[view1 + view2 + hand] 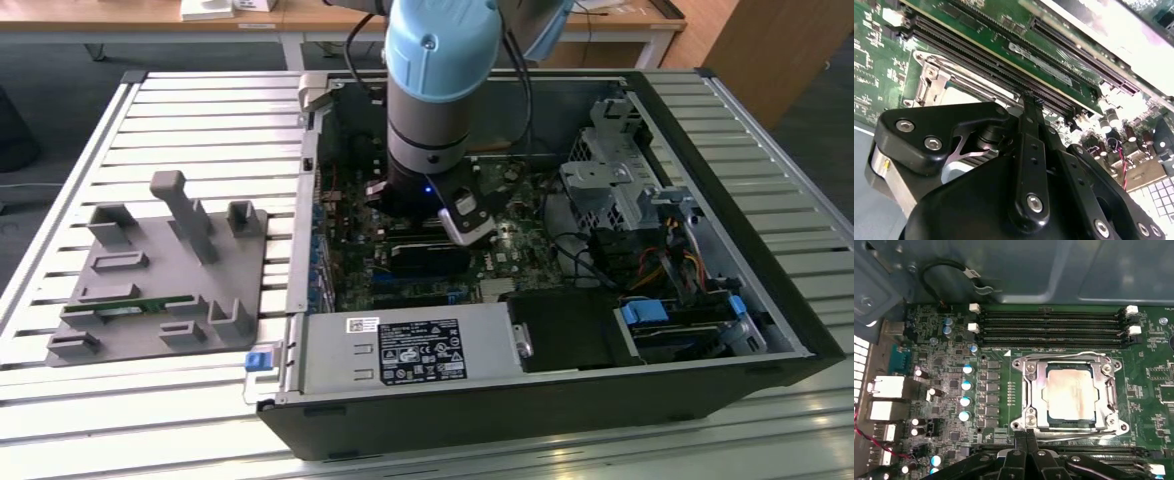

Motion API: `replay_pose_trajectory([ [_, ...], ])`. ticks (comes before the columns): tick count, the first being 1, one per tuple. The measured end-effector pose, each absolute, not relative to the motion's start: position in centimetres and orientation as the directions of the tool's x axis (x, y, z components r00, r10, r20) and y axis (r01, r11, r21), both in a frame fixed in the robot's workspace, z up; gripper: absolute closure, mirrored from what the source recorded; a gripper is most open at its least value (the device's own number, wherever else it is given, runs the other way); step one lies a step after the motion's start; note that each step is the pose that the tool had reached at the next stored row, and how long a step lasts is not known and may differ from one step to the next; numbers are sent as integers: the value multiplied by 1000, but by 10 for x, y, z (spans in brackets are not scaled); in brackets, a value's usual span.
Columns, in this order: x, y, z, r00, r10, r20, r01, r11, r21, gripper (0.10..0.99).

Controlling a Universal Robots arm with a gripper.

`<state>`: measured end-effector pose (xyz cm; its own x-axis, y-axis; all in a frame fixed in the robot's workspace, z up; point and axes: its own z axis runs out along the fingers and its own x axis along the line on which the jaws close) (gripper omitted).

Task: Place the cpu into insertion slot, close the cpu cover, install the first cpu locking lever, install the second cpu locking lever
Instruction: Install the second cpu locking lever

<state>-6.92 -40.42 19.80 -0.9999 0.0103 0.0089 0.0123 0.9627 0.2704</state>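
In the first wrist view the cpu point(1070, 392) lies flat in the insertion slot point(1070, 419), its silver-grey top showing through the window of the cpu cover point(1035, 390). The cover lies down flat over it. One wire locking lever point(1064, 355) runs along the socket's far side, another point(1079, 433) along the side nearest my fingers. My gripper point(1026, 436) is shut, its tips right at that nearer lever's end; I cannot tell if they touch it. In the second wrist view the gripper point(1027, 98) points at the board beside the socket point(939, 82). In the exterior view the gripper point(457, 218) reaches down into the computer case point(561, 420).
Memory slots point(1051, 325) run past the socket. Capacitors point(966, 385) and rear ports point(886, 390) stand beside it. In the exterior view a drive cage point(614, 180) and cables point(667, 260) fill the case's right, and a grey parts fixture point(160, 280) sits on the slatted table at left.
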Motion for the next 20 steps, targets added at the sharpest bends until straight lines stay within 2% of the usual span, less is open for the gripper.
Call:
replay_pose_trajectory([
  [20,-73,-405,190,-1000,10,9,12,947,322,980],
])
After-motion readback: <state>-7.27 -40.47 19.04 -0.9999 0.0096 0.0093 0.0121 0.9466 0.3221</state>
